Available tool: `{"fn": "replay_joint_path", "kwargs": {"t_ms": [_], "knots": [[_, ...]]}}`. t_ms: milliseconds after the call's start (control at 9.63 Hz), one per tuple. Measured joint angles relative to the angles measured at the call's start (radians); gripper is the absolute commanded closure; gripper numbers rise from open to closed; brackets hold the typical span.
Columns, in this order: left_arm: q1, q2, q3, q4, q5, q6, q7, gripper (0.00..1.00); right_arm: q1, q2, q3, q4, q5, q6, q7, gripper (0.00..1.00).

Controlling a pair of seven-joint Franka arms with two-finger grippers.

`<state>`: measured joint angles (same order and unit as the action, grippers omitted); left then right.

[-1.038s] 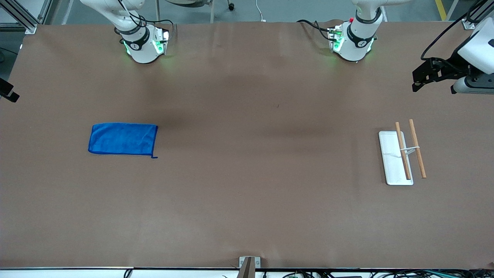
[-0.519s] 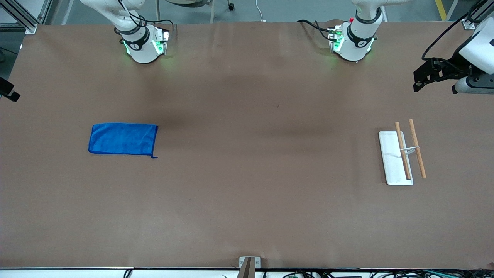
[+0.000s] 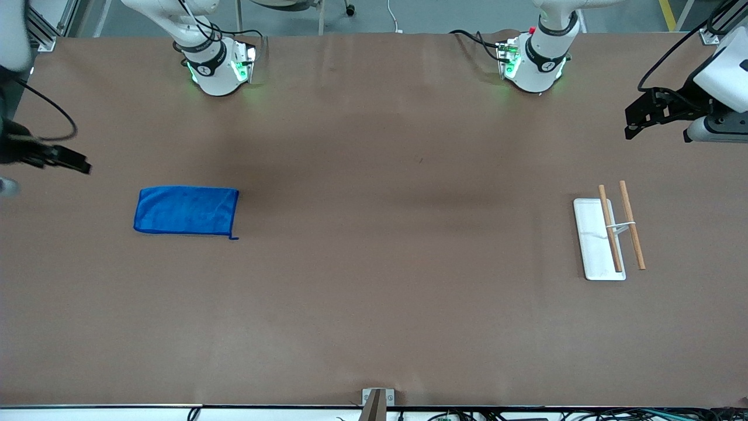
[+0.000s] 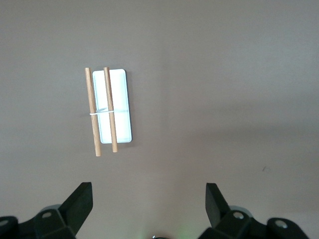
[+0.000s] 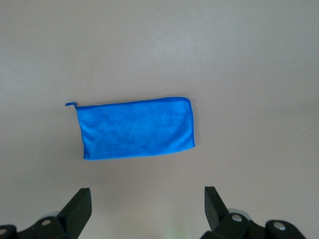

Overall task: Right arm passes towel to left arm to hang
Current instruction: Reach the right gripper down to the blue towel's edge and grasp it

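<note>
Currently the towel (image 3: 186, 210) lies flat on the table (image 3: 374, 304), folded to a long rectangle, small loop at one corner. It is the landmark for all positions below.

Status:
- Right gripper (image 5: 147, 211): up in the air near the table edge at the right arm's end, not over the towel. Fingers spread wide, nothing between them. Right wrist view shows the whole towel below and ahead, untouched.
- Left gripper (image 4: 148, 206): high at the left arm's end, well apart from the towel. Fingers wide, empty. Arm waits.
- Rack (image 3: 608, 234): white base w/ two wooden rails, well apart from the towel, toward the left arm's end, about level w/ it in distance from the front camera.

Step in hand: approach for pickup, i.e. step one. No grasp, no handover, no hanging yet.

Next move, as judged:
1. Bring right gripper over the towel, pref. over a short edge or the loop corner.
2. Descend w/ fingers wide; close on a pinch of cloth.
3. Lift clear so enough cloth hangs free for the left gripper to take.

Caution: cloth is soft and lies flat; a shallow pinch may slip.
</note>
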<state>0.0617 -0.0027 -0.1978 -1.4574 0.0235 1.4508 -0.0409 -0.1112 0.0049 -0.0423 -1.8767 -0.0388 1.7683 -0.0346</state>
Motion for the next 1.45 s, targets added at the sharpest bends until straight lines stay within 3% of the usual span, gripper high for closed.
{"fn": "replay_joint_path", "kwargs": {"t_ms": [311, 519, 934, 1246, 1454], "knots": [[0.000, 0.001, 0.000, 0.000, 0.000, 0.000, 0.000, 0.00, -0.001, 0.023, -0.002, -0.310, 0.000, 0.390, -0.016, 0.00], [0.000, 0.002, 0.000, 0.001, 0.000, 0.000, 0.001, 0.00, 0.000, 0.075, -0.002, -0.442, 0.000, 0.598, -0.023, 0.00], [0.000, 0.005, 0.000, 0.001, 0.000, 0.000, 0.001, 0.00, 0.001, 0.288, -0.001, -0.506, -0.001, 0.930, -0.037, 0.04], [0.001, 0.005, 0.000, 0.001, 0.000, 0.000, 0.003, 0.00, 0.001, 0.320, -0.002, -0.513, -0.001, 0.959, -0.048, 0.14], [0.002, 0.006, 0.000, 0.001, 0.000, 0.000, 0.007, 0.00, -0.001, 0.320, -0.003, -0.521, -0.001, 0.960, -0.063, 0.14]]}}
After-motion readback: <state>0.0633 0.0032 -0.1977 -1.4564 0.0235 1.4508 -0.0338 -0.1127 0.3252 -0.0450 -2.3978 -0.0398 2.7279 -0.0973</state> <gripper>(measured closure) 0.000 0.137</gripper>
